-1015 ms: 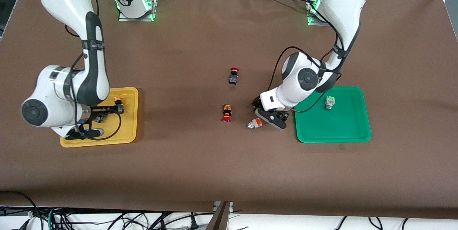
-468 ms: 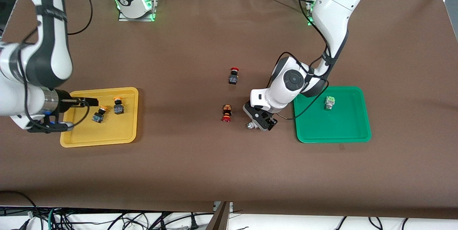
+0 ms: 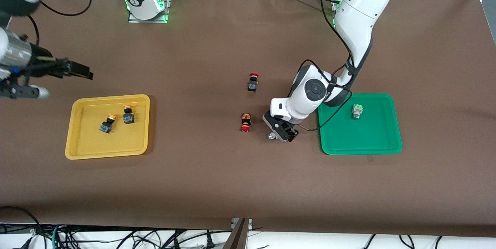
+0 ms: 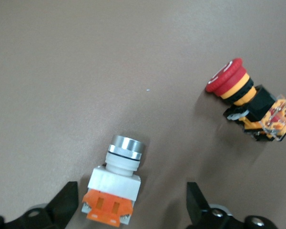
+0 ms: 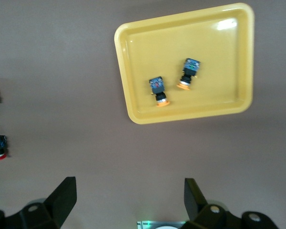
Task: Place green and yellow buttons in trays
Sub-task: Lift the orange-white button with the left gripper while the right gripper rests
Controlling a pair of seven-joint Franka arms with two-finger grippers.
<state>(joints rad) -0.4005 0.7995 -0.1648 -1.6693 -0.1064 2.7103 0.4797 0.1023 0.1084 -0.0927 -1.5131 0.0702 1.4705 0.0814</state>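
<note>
A white-grey button with an orange cap (image 4: 117, 183) lies on its side on the table between the open fingers (image 4: 66, 206) of my left gripper (image 4: 131, 210). In the front view the left gripper (image 3: 281, 131) is low over this button (image 3: 270, 136), beside the green tray (image 3: 333, 149). A white-grey, green-capped button (image 3: 356, 111) lies in that tray. Two yellow-capped black buttons (image 3: 107, 123) (image 3: 128, 114) lie in the yellow tray (image 3: 77, 153). My right gripper (image 3: 69, 83) is open and empty, high above the table by the yellow tray (image 5: 133, 71).
Two red-capped black switches lie mid-table: one (image 3: 245, 122) close beside the left gripper, also in the left wrist view (image 4: 248, 100), and one (image 3: 253, 81) farther from the front camera. The arm bases stand along the table's farthest edge.
My right gripper has risen from the yellow tray, leaving a second yellow button there. My left gripper has shifted over the orange-capped white button.
</note>
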